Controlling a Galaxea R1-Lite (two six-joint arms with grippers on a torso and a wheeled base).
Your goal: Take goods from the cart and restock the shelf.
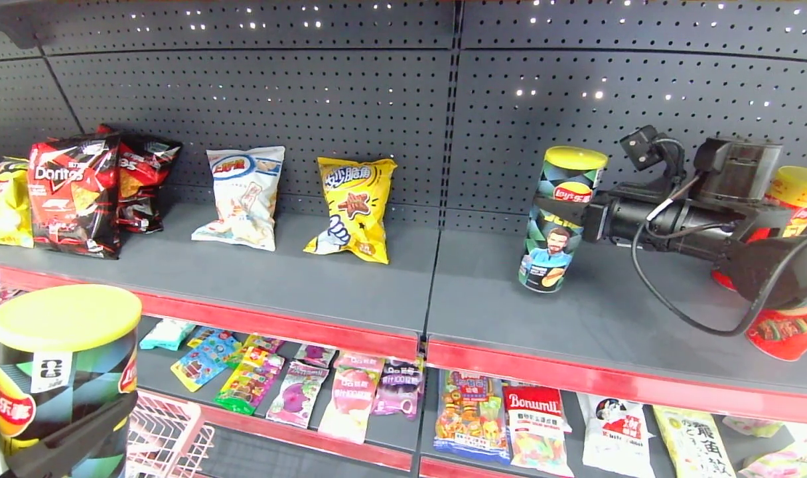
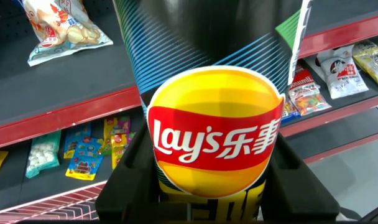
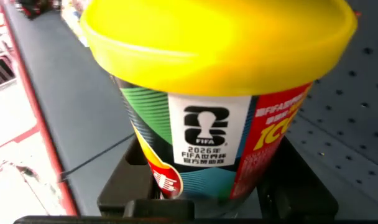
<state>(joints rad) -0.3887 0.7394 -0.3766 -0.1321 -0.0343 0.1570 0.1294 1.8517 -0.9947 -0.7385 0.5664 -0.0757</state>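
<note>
Head view first: what are you holding? (floor lead)

Two chip cans. My right jaws are clamped round the middle of the green can point(image 1: 551, 262) at the right bay of the upper shelf point(image 1: 310, 279). Its base sits at or just above the board, I can't tell which, and it leans a little. My left jaws are clamped on a second can point(image 1: 62, 372), low at my left, over the pink cart point(image 1: 171, 431). (me)

What worries you? (floor lead)

Letting go of a leaning can. If the base isn't flat, I judge it tips and rolls toward the red front edge. Pulling my right arm back could also knock the red cans point(image 1: 802, 189) just behind it. (me)

And the left? (floor lead)

The jaws seem to cross that can's middle, so it isn't top-heavy in my grip, but a quick swing up to the shelf might loosen it. (me)
</note>
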